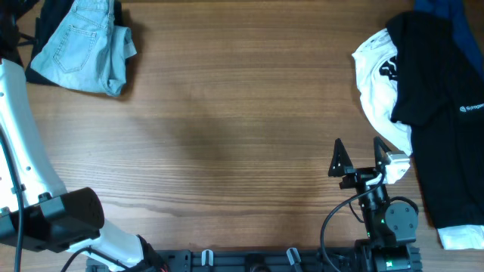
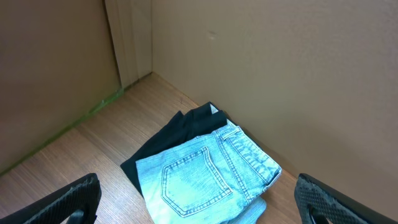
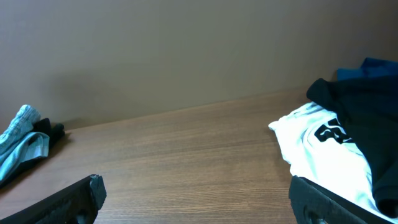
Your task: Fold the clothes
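The pale light-blue denim shorts (image 1: 87, 45) lie folded in a compact bundle at the far left of the wooden table, one stitched back pocket facing up. In the left wrist view the shorts (image 2: 199, 174) lie on a black garment (image 2: 155, 149). My left gripper (image 2: 199, 202) is open and empty, held high off to the side of the shorts. My right gripper (image 1: 360, 155) is open and empty, low over bare table at the front right. In the right wrist view the open right gripper (image 3: 196, 193) frames bare wood, and the shorts (image 3: 22, 140) show far off at the left.
A white shirt with black print (image 1: 378, 75) and a black garment with small white lettering (image 1: 439, 91) lie piled at the right edge, with blue cloth (image 1: 446, 9) behind them. Brown walls stand close behind the shorts (image 2: 280, 74).
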`<action>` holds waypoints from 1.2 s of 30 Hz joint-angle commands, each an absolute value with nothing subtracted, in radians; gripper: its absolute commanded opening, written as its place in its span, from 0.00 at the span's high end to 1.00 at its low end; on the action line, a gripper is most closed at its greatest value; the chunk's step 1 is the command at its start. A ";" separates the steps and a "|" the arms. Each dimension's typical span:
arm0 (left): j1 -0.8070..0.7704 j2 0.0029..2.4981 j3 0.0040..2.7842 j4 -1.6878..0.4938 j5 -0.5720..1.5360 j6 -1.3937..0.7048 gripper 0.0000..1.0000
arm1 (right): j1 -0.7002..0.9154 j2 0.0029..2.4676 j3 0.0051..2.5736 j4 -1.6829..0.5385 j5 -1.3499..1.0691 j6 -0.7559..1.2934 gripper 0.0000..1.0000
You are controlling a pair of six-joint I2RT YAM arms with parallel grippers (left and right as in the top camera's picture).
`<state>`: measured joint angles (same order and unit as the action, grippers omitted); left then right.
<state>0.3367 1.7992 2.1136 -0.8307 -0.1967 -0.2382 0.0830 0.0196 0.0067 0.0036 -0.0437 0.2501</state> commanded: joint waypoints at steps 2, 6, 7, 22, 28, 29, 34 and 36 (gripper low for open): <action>0.345 1.802 2.109 -0.829 -0.206 -0.240 0.00 | 0.087 0.021 0.005 0.004 -0.037 0.265 0.00; 0.302 1.762 2.109 -0.829 -0.206 -0.240 0.00 | 0.087 0.021 0.005 0.004 -0.037 0.265 0.00; 0.276 1.745 2.109 -0.829 -0.207 -0.240 0.00 | 0.087 0.021 0.005 0.004 -0.037 0.265 0.00; 0.071 1.235 1.523 -0.715 -0.228 -0.392 0.00 | 0.087 0.021 0.005 0.004 -0.037 0.265 0.00; 0.071 0.765 0.860 -0.375 -0.165 -0.390 0.00 | 0.087 0.021 0.005 0.004 -0.037 0.265 0.00; 0.071 0.674 0.765 -0.339 -0.160 -0.390 0.00 | 0.087 0.021 0.005 0.004 -0.036 0.265 0.00; 0.070 0.353 0.509 -0.317 -0.126 -0.390 0.00 | 0.087 0.021 0.005 0.004 -0.037 0.265 0.00; 0.069 0.277 0.450 -0.317 -0.123 -0.389 0.00 | 0.087 0.021 0.005 0.004 -0.037 0.265 0.00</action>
<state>0.0738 0.3626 0.5274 -0.3206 -0.1501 -0.3805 0.0830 0.0238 0.0063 0.0010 -0.0437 0.2501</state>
